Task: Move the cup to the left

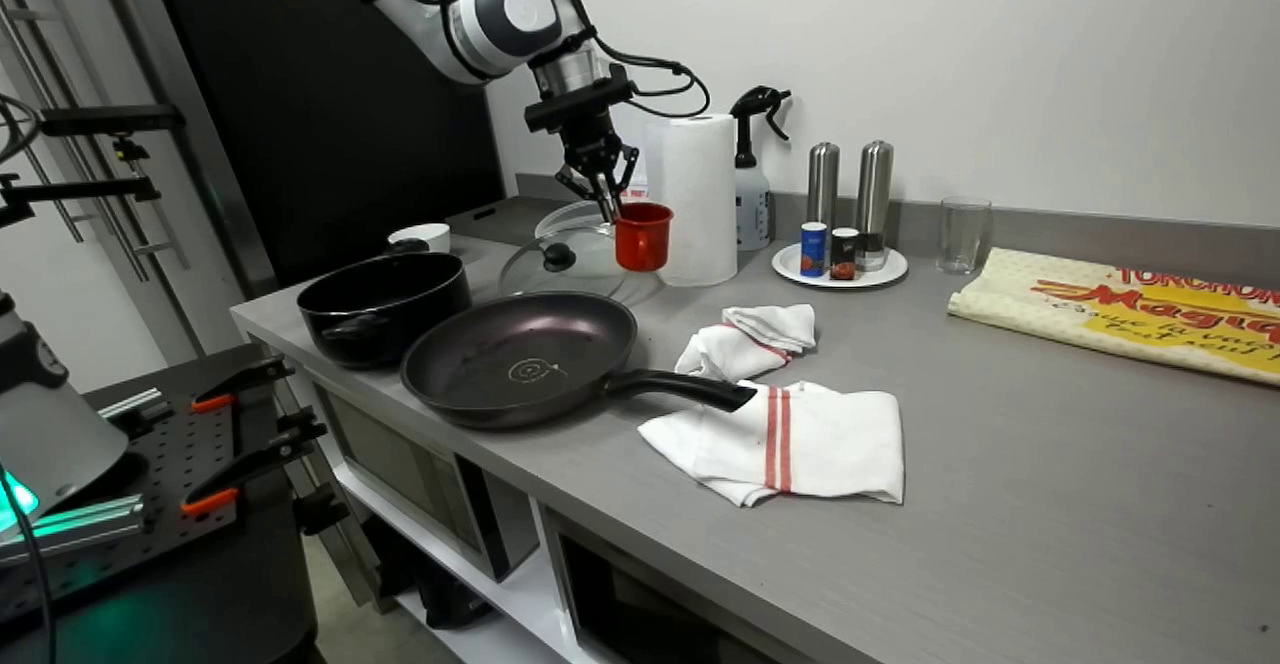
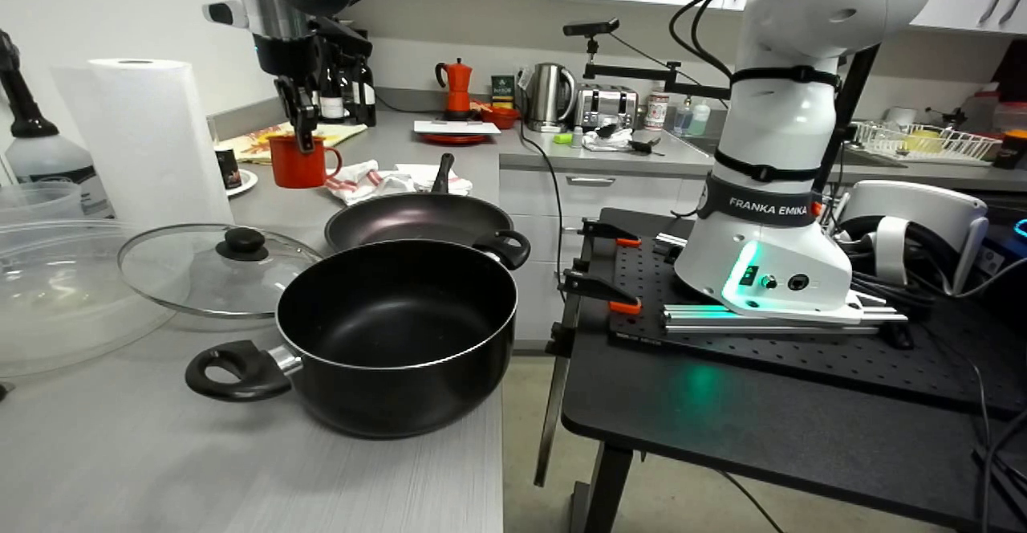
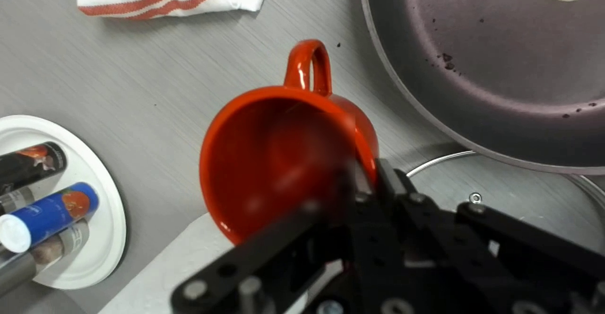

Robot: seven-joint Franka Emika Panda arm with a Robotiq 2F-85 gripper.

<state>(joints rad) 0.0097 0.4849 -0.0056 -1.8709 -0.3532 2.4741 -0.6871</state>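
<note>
The red cup (image 1: 643,241) hangs upright in the air above the counter, in front of the paper towel roll. It also shows in an exterior view (image 2: 293,165) with its handle to one side. In the wrist view, I look into the cup (image 3: 250,162), and its handle points up the picture. My gripper (image 1: 612,210) is shut on the cup's wall at the rim, one finger inside and one outside. The gripper also shows in an exterior view (image 2: 305,136) and in the wrist view (image 3: 373,177). The inside fingertip is dark and blurred in the wrist view.
A frying pan (image 1: 520,359), a black pot (image 2: 397,388) and a glass lid (image 2: 192,272) stand near the cup. The paper towel roll (image 1: 697,199) is close behind. White towels (image 1: 830,439) and a white plate (image 1: 790,266) with shakers are also on the counter.
</note>
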